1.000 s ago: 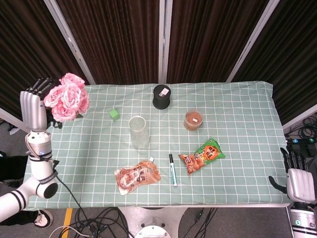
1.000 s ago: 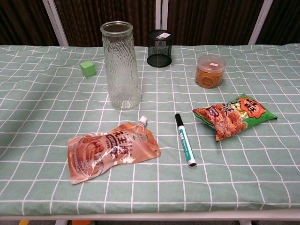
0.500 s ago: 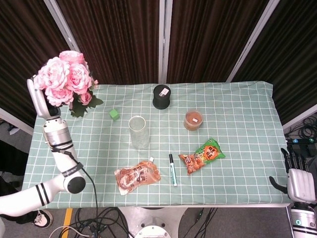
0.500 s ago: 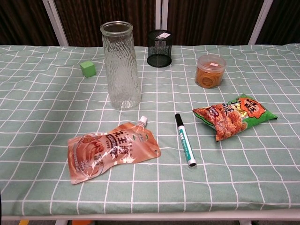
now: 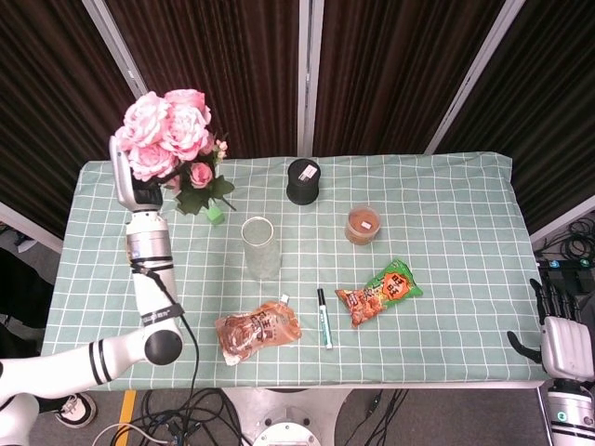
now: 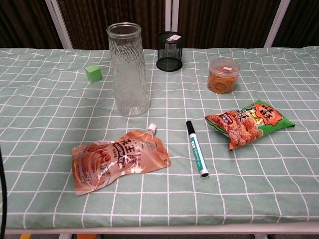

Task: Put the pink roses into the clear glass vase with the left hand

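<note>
Pink roses [image 5: 172, 125] with green leaves were gripped by the left hand [image 5: 130, 181], raised left of the ribbed clear glass vase [image 6: 128, 69]. Right hand [image 5: 561, 340] hung at the table's near right, fingers open. Pouch [image 6: 117, 159] lettering was unreadable.

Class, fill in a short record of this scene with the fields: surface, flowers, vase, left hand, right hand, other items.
surface: table under a green checked cloth
flowers: pink roses, held up above the table's back left part
vase: clear glass vase, upright, nothing inside
left hand: left hand holds the roses, not yet over the vase
right hand: right hand off the table's right edge, holds nothing
other items: green cube, black mesh cup, marker
</note>
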Available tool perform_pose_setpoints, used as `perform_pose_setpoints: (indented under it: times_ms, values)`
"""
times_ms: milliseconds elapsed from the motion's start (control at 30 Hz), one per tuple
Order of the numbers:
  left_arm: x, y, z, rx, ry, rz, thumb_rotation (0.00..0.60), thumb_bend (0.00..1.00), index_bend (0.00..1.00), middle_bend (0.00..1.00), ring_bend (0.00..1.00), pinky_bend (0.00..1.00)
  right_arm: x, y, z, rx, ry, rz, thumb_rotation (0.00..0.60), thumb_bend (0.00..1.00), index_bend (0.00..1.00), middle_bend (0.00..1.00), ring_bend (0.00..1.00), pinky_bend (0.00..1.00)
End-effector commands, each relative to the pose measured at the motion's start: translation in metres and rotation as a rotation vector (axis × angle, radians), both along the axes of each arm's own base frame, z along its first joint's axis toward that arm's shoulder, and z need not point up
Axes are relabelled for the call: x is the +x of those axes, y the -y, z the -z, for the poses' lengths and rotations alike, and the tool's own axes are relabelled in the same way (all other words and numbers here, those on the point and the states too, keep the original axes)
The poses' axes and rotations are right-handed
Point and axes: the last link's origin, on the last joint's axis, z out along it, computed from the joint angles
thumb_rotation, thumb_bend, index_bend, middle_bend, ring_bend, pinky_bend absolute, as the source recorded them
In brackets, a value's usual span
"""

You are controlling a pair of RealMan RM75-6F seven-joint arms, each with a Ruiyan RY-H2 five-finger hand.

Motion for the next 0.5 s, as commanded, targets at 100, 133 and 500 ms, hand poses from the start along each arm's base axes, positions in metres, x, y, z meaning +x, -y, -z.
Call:
perform_pose_setpoints:
  times_ms: [100,133,500]
  values:
    - [-0.003,0.001,0.021,-0.070,0.011,-0.001,0.600,0.13,0.56,0.46,0.43,0.56,-0.002,0.000,0.000,-0.001,0.003,0.007,0.600,0.13,0.00,0.00,0.00,0.00]
    - [-0.004,0.000,0.024,-0.083,0.016,-0.002,0.600,0.13,0.56,0.46,0.43,0.56,-0.002,0.000,0.000,0.001,0.005,0.010,0.600,0.13,0.00,0.00,0.00,0.00]
    - [-0.002,-0.003,0.041,-0.122,0.023,-0.001,0.600,0.13,0.56,0.46,0.43,0.55,-0.006,0.000,0.002,0.007,0.009,0.019,0.600,0.13,0.00,0.00,0.00,0.00]
